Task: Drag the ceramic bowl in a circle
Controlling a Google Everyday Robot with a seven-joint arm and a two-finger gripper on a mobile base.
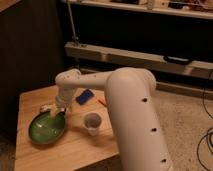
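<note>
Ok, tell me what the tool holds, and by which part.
Cannot be told: the tool sits at the green ceramic bowl's far rim; a grip there cannot be made out.

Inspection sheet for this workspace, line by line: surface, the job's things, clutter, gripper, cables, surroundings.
Surface: light wooden table, level.
Job's things: wide, glossy green ceramic bowl, upright on the table's left side.
Clutter: small translucent whitish plastic cup, upright, right of the bowl and apart from it; flat blue object behind them; small orange item, partly hidden by the arm; small pale item at the bowl's far rim, unidentifiable.
Gripper: gripper lowered at the bowl's far right rim; contact cannot be told.
Cables: dark cables on the floor at the right.
Surroundings: metal shelving behind the table; speckled floor.
</note>
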